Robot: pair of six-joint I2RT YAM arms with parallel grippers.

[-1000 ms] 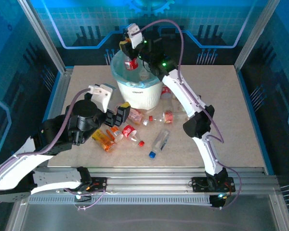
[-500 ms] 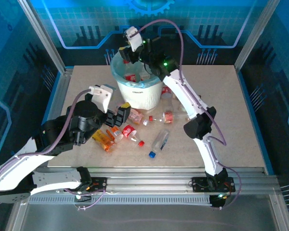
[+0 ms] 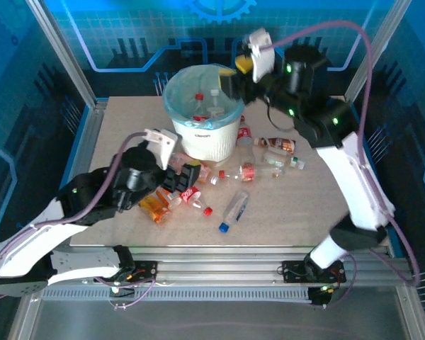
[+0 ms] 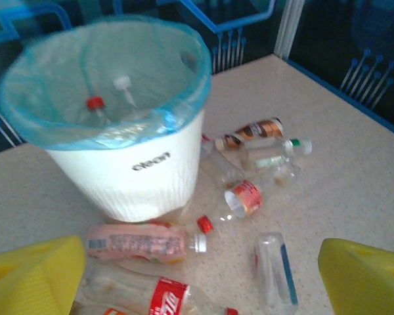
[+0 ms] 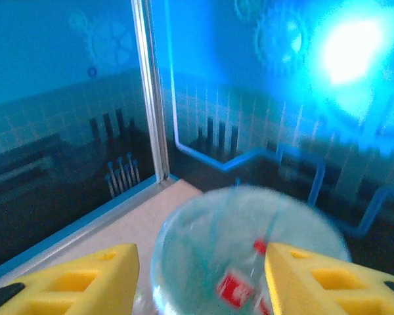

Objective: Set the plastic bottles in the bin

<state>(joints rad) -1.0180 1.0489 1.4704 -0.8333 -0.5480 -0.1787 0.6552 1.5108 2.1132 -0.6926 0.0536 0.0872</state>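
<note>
The bin, white with a teal liner, stands at the table's back centre with bottles inside. Several plastic bottles lie in front of it and to its right: a pink one, a red-labelled one, a clear one with a blue stripe and a brown one. My left gripper hangs open high above the pink and red-labelled bottles. My right gripper is open and empty, high beside the bin's right rim. It looks down at the liner and a red-labelled bottle inside.
An orange bottle lies left of the cluster, and a clear bottle with a blue cap lies nearer the front. More bottles lie right of the bin. Metal frame posts stand at the table's back corners.
My right gripper opened and dropped a red-labelled bottle into the bin, then swung from above the bin's left side to its right. My left gripper edged right towards the bottles.
</note>
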